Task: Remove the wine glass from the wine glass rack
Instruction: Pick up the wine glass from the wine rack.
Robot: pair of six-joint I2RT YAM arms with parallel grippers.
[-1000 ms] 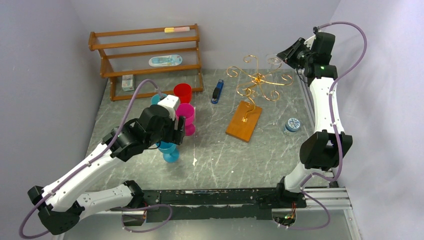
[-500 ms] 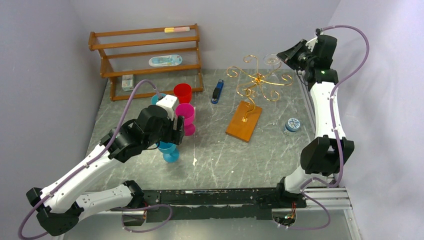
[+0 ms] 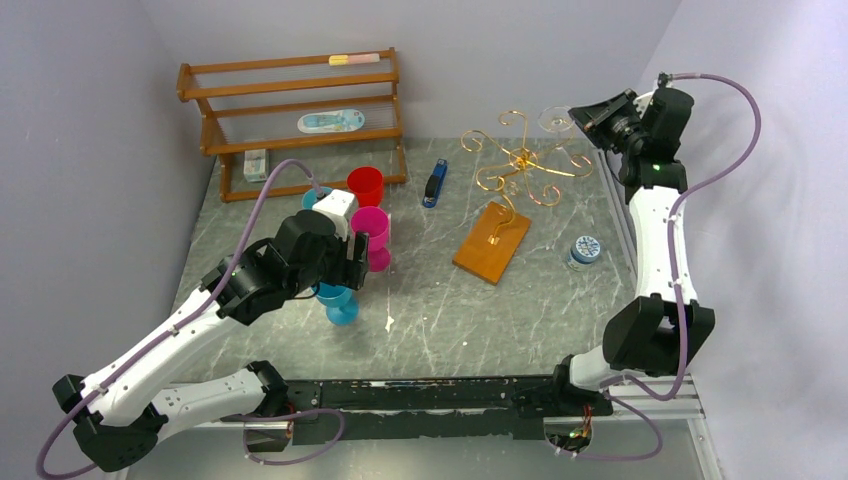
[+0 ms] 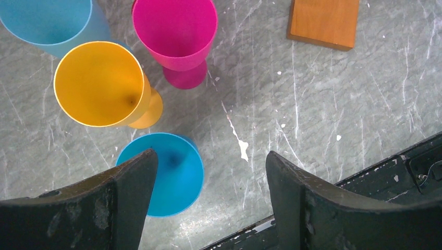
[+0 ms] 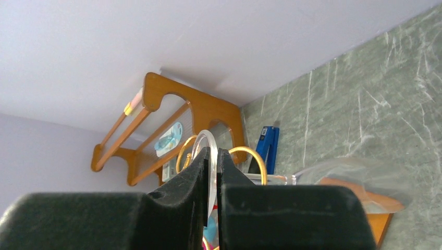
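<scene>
The wine glass rack (image 3: 520,160), gold wire scrolls on an orange-brown base (image 3: 490,243), stands at the back right of the table. The clear wine glass (image 3: 553,122) hangs at its rear right arm. My right gripper (image 3: 582,117) is beside it, high up. In the right wrist view the right gripper (image 5: 212,156) is shut on the glass's round foot (image 5: 208,139), the stem (image 5: 276,178) passes a gold curl (image 5: 250,155), and the bowl (image 5: 354,171) lies to the right. My left gripper (image 4: 211,172) hangs open over a blue cup (image 4: 172,174), holding nothing.
A brown slatted shelf (image 3: 300,110) stands at the back left. Red (image 3: 365,185), pink (image 3: 370,230) and blue (image 3: 340,300) cups cluster under the left arm (image 3: 290,265). A blue stapler (image 3: 434,185) lies left of the rack and a small round tin (image 3: 584,250) sits on its right.
My right gripper has closed on the glass's foot and the arm has drawn to the right, taking the glass a little that way. The left arm has not moved.
</scene>
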